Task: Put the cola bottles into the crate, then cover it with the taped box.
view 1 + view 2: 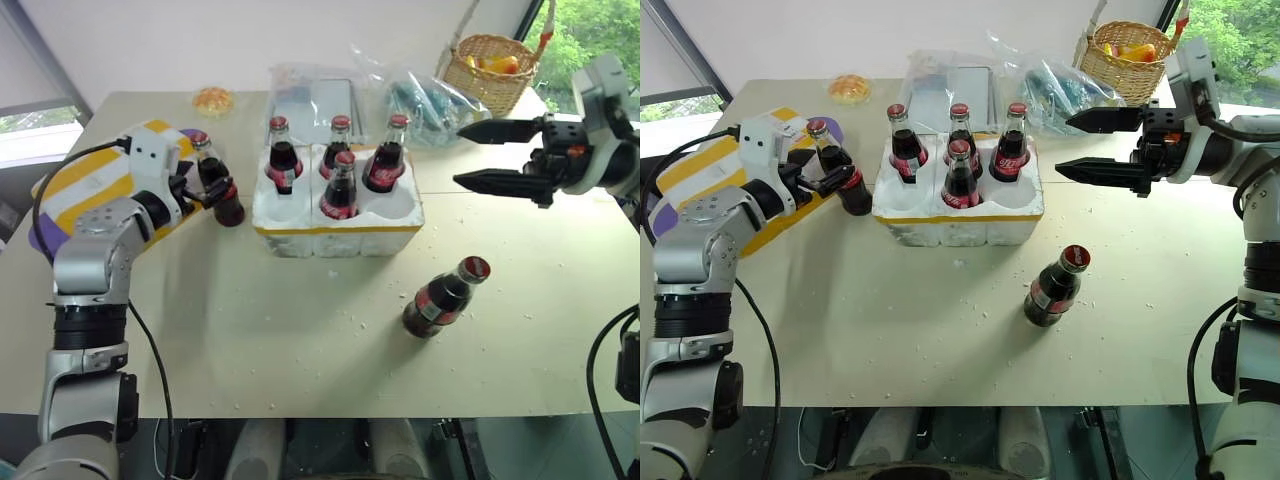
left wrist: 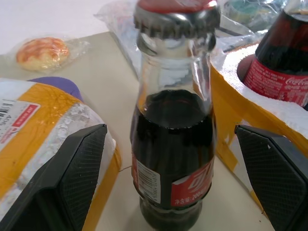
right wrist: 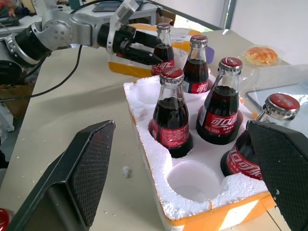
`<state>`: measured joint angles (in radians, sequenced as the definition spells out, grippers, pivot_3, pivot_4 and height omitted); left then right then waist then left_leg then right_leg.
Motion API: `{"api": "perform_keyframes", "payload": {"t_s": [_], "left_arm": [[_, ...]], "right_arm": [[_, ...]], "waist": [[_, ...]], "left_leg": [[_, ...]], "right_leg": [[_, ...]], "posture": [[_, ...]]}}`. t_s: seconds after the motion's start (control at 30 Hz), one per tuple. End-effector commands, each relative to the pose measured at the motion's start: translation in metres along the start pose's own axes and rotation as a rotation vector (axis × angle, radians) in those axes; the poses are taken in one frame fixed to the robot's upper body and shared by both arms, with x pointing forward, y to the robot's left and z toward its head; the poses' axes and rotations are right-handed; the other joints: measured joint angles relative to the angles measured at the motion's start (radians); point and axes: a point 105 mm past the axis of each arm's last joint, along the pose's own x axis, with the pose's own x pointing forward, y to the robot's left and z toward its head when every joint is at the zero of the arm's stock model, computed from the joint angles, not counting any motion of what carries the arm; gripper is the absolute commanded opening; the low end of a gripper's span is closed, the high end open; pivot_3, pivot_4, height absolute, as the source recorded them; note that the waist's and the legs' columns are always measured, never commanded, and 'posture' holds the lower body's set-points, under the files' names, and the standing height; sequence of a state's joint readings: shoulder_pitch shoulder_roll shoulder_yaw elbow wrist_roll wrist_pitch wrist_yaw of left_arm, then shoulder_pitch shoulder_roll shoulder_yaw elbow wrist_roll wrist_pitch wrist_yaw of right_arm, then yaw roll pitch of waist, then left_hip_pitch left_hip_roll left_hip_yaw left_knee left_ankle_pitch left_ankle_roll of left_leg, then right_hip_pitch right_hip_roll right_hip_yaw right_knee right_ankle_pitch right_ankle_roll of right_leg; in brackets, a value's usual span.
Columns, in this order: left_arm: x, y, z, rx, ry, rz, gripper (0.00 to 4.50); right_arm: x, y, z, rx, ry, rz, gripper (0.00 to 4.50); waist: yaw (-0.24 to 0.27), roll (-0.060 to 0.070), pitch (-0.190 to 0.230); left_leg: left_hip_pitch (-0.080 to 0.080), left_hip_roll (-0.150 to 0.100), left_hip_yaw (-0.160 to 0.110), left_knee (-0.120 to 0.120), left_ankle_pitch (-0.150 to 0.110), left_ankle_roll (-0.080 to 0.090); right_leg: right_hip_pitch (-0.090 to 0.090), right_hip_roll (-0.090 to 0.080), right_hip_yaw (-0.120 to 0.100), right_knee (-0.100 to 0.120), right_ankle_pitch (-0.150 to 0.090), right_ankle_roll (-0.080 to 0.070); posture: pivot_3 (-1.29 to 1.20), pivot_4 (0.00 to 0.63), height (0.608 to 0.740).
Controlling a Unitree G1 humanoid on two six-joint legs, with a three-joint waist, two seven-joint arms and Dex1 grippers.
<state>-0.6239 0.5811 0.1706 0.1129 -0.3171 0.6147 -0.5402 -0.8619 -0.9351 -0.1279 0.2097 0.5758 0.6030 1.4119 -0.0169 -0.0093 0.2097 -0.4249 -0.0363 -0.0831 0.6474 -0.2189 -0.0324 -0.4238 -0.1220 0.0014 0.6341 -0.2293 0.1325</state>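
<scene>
A cream table holds the crate (image 1: 336, 215), a low white foam block banded in yellow tape. Four cola bottles stand in its wells – three along the far row and one in the middle of the near row – so two near wells look vacant. A fifth bottle (image 1: 213, 180) stands upright on the table just to the left of the crate, and a sixth bottle (image 1: 443, 296) stands upright on the open table nearer the robot, in front of the crate's right end. The taped box (image 1: 92, 183), white foam with wide yellow bands, lies at the far left, close beside the fifth bottle.

The main hazard is likely the tight space around that fifth bottle: it sits squeezed between the taped box and the crate wall, so a finger could catch either block and shove it, or nudge the bottle over before the grip closes. A pinch high on the narrow glass neck could also let it slip.

The left gripper (image 2: 175, 168) reaches forward roughly level, its two black fingers spread wide on either side of the bottle's lower body, not touching it. The right gripper (image 1: 500, 155) hangs raised above the table to the right of the crate, pointing toward the robot's left – fingers spread wide, nothing between them.
</scene>
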Motion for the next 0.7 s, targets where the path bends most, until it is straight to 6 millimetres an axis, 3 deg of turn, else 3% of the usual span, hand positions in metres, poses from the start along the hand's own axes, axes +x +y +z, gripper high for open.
{"api": "perform_keyframes", "payload": {"t_s": [0.03, 0.27, 0.47, 0.6, 0.63, 0.7], "left_arm": [[0.004, -0.001, 0.006, 0.027, -0.026, -0.005, 4.45], [0.022, -0.015, 0.009, 0.017, -0.027, -0.061, 4.45], [0.029, -0.015, 0.001, -0.006, -0.003, -0.058, 4.45], [0.027, -0.011, 0.000, -0.042, -0.005, -0.058, 3.31], [0.026, -0.010, 0.000, -0.040, -0.003, -0.056, 2.71], [0.024, -0.007, -0.001, -0.030, 0.005, -0.049, 2.66]], "right_arm": [[-0.001, 0.004, 0.017, -0.052, -0.042, 0.002, 4.50], [0.005, 0.005, 0.022, -0.054, -0.052, 0.007, 4.50], [0.007, 0.005, 0.023, -0.056, -0.055, 0.005, 4.50], [0.006, 0.007, 0.023, -0.055, -0.056, 0.000, 4.50], [0.005, 0.006, 0.023, -0.054, -0.055, -0.004, 4.50], [0.004, 0.006, 0.023, -0.053, -0.056, -0.010, 4.50]], "waist": [[0.001, 0.000, 0.000], [0.004, 0.000, 0.000], [0.002, 0.000, 0.000], [0.004, 0.000, 0.000], [0.004, 0.000, 0.000], [0.005, 0.000, 0.000]], "left_leg": [[0.000, 0.000, 0.000, 0.000, 0.000, 0.000], [-0.001, 0.000, 0.000, 0.001, 0.000, 0.000], [-0.001, 0.000, 0.000, 0.000, 0.000, 0.000], [-0.001, 0.000, 0.000, 0.000, 0.000, 0.000], [-0.001, 0.000, 0.000, 0.000, 0.000, 0.000], [-0.001, 0.000, 0.000, 0.000, 0.000, 0.000]], "right_leg": [[0.000, 0.000, 0.000, 0.000, 0.000, 0.000], [0.000, 0.000, 0.000, 0.000, 0.000, 0.001], [0.000, 0.000, 0.000, 0.000, 0.000, 0.001], [0.000, 0.000, 0.000, 0.000, 0.000, 0.001], [0.000, 0.000, 0.000, 0.000, 0.000, 0.001], [0.000, 0.000, 0.000, -0.001, 0.000, 0.001]], "posture": [[0.00, 0.150, 0.737], [0.00, 0.150, 0.737], [0.00, 0.150, 0.737], [0.00, 0.150, 0.737], [0.00, 0.150, 0.737], [0.00, 0.150, 0.737]]}}
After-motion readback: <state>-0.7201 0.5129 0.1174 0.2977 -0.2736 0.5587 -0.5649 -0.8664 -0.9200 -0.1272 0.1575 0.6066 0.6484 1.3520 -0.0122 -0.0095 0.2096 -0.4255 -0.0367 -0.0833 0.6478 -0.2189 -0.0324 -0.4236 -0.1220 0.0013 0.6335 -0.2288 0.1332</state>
